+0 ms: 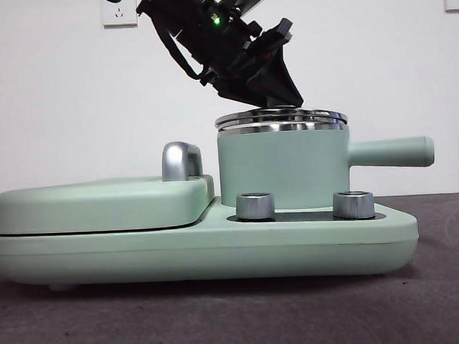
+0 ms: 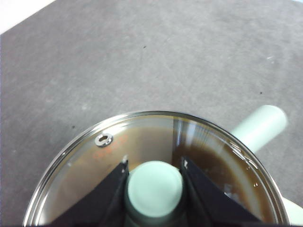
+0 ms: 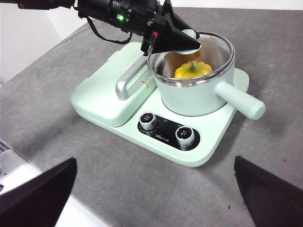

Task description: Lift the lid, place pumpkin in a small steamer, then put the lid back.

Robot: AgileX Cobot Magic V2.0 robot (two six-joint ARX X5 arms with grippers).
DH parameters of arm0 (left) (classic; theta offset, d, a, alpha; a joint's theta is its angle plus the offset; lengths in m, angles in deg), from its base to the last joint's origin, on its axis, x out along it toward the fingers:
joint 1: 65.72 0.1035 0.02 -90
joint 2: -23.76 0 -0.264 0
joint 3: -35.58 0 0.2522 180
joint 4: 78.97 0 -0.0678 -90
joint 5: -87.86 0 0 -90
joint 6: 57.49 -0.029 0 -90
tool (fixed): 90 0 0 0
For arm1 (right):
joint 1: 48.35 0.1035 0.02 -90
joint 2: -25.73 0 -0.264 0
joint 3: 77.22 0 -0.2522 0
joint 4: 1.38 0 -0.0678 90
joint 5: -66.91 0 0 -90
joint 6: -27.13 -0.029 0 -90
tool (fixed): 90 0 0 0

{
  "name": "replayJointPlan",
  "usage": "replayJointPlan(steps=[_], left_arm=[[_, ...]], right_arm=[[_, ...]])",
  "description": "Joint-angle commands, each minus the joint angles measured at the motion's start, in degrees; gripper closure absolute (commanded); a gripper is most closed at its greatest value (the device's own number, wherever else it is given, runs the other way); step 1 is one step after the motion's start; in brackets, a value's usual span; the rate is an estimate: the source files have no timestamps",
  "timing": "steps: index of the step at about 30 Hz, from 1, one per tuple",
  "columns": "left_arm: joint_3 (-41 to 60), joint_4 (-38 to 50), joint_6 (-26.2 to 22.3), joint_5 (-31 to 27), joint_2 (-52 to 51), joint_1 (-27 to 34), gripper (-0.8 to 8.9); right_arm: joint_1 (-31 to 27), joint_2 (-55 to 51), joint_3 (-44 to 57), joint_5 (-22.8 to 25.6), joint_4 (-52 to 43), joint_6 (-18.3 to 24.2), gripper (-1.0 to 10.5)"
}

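Note:
The mint-green small steamer (image 1: 283, 170) stands on the right side of the cooker base, its long handle (image 1: 389, 152) pointing right. The glass lid (image 1: 280, 116) lies level on the steamer's steel rim. My left gripper (image 1: 276, 101) reaches down from the upper left and is shut on the lid's mint knob (image 2: 154, 189), one jaw on each side. In the right wrist view the yellow pumpkin (image 3: 193, 70) sits inside the steamer (image 3: 199, 97), under the lid (image 3: 218, 47). My right gripper (image 3: 155, 160) hangs open, high and well in front of the cooker, holding nothing.
The wide flat griddle cover (image 1: 101, 204) with its chrome handle (image 1: 181, 160) takes up the left half of the base. Two steel dials (image 1: 255, 206) sit on the base's front panel below the steamer. Grey table surface surrounds the cooker.

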Motion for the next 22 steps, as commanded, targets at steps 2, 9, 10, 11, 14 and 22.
replayJointPlan(steps=[2,9,10,11,14,22], left_arm=[[-1.2,0.5,-0.4,0.0,1.2,0.1,7.99],[-1.2,0.9,-0.8,2.3,1.5,0.0,7.99],[-1.2,1.1,-0.8,2.3,1.6,0.0,7.99],[-1.2,1.1,-0.9,2.5,1.7,0.0,7.99],[-1.2,0.9,-2.3,3.4,2.1,0.0,7.98],[-1.2,0.9,-6.1,4.7,2.5,0.0,7.98]], right_arm=[[0.4,0.1,-0.4,0.4,-0.3,-0.8,4.2],[0.4,0.1,-0.4,0.4,-0.6,-0.9,4.2],[0.4,0.1,-0.4,0.4,-0.6,-1.1,4.2],[0.4,0.1,-0.4,0.4,-0.6,-1.2,4.2],[0.4,0.1,-0.4,0.4,-0.6,-1.2,4.2],[0.4,0.1,-0.4,0.3,-0.6,-2.3,4.2]])
